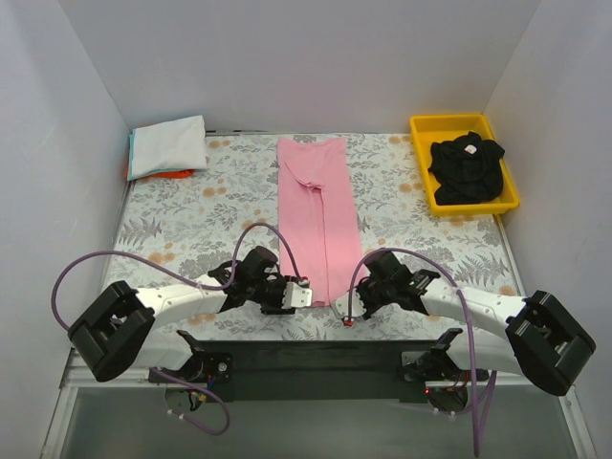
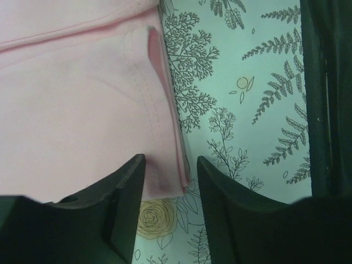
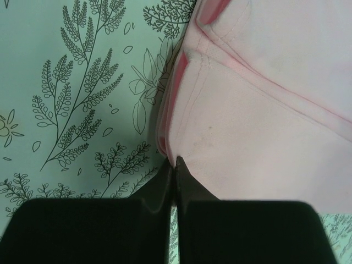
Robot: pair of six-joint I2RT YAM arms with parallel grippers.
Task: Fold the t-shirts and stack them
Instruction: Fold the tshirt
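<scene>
Floral cloth (image 1: 191, 225), narrow folded pink t-shirt (image 1: 320, 206)

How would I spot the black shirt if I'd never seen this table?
Look to the far right corner of the floral table cloth, where a yellow tray sits. The black t-shirt lies crumpled inside it, the only dark garment and the only one not flat or folded.

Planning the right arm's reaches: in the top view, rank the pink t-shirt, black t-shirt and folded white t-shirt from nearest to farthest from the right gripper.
1. pink t-shirt, centre, its near end at the right gripper.
2. black t-shirt, far right, in the yellow tray.
3. folded white t-shirt, far-left corner.
</scene>
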